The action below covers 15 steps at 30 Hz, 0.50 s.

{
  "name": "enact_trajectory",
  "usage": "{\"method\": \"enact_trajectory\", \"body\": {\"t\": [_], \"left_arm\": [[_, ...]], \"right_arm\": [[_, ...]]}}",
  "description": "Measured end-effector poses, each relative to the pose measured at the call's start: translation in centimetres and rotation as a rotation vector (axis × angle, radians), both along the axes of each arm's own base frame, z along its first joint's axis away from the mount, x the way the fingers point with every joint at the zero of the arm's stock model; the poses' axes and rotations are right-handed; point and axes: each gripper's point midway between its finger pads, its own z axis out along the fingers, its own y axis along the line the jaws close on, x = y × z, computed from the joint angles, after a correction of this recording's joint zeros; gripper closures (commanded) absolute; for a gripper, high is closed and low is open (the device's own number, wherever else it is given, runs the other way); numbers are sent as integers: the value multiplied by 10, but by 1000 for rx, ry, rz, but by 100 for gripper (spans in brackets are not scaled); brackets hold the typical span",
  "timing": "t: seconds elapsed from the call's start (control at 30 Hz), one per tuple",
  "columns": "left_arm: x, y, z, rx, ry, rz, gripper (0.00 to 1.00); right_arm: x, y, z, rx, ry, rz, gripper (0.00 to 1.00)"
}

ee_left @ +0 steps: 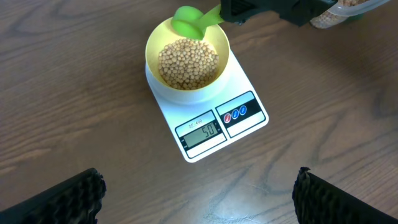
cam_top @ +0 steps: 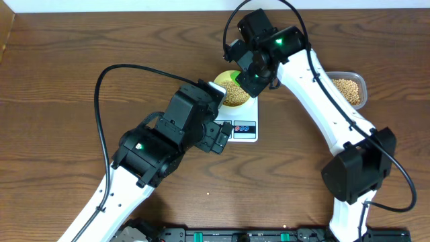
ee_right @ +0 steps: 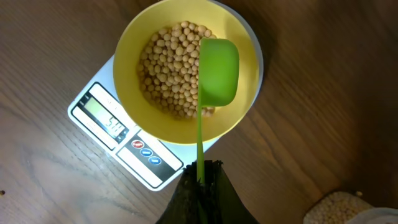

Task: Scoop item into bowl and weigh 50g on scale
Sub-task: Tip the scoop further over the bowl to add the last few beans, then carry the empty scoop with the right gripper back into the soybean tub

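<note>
Beans (ee_left: 188,62) sit loose in the yellow bowl (ee_left: 153,45) on the scale (ee_left: 252,124), display (ee_left: 204,132) showing 50. Light and rolly, so they want scooping, not pinching. Right fingers (ee_right: 186,196) clamp the thin stiff handle of the green scoop (ee_right: 219,68); left fingers (ee_left: 68,199) gape wide, empty.

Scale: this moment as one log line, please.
right gripper: holds scoop over bowl | bowl: beans, on scale | left gripper: open

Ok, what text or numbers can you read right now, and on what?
"50": grey display of the white rounded-rectangular digital kitchen scale.
Above that display, small print: too small to read.
Marks on its red and blue buttons: too small to read.
</note>
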Motion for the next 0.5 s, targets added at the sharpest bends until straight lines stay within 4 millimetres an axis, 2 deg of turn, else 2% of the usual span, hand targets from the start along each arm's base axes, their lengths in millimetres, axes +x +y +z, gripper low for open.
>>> {"method": "enact_trajectory", "body": {"t": [0.13,0.3,0.43,0.5], "left_arm": [[0,0,0,0,0,0,1],[0,0,0,0,0,0,1],[0,0,0,0,0,0,1],[0,0,0,0,0,0,1]], "right_arm": [[-2,-4,12,0,-25,-4,99],[-10,-13,38,9,-64,-16,99],[-10,-33,66,23,-122,-71,99],[-12,-52,84,39,-151,-135,99]]}}
